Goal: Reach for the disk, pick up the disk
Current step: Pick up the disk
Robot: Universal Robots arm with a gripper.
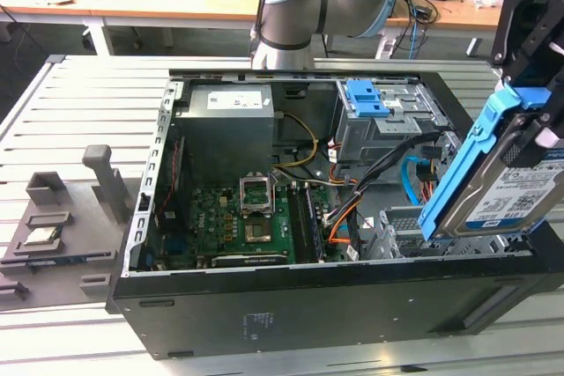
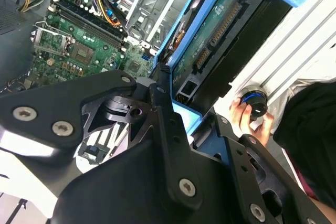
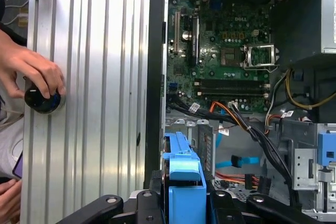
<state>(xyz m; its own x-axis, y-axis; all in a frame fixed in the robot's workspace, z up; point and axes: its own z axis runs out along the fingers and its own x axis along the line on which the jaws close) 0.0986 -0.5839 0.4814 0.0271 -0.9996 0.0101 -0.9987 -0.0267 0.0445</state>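
Observation:
The disk [image 1: 514, 189] is a silver-grey hard drive with a white-and-blue label and a blue plastic frame. It hangs tilted on edge above the open computer case's corner at the exterior view's right. My gripper [image 1: 534, 105] comes down from above and is shut on its upper end. In the second wrist view the disk [image 2: 210, 43] shows its green circuit side and blue frame, clamped in the gripper [image 2: 191, 120] between black fingers [image 2: 164, 109]. In the first wrist view the disk's blue frame edge [image 3: 184, 169] stands in the gripper [image 3: 184, 203].
The open black computer case [image 1: 308, 310] lies on a slatted metal table, with the motherboard [image 1: 256, 217], cables and a drive cage with a blue latch [image 1: 366, 99] inside. A grey fixture [image 1: 53, 235] holds a small chip. A person's hand [image 3: 37, 72] rests on a black knob [image 3: 41, 100] beside the case.

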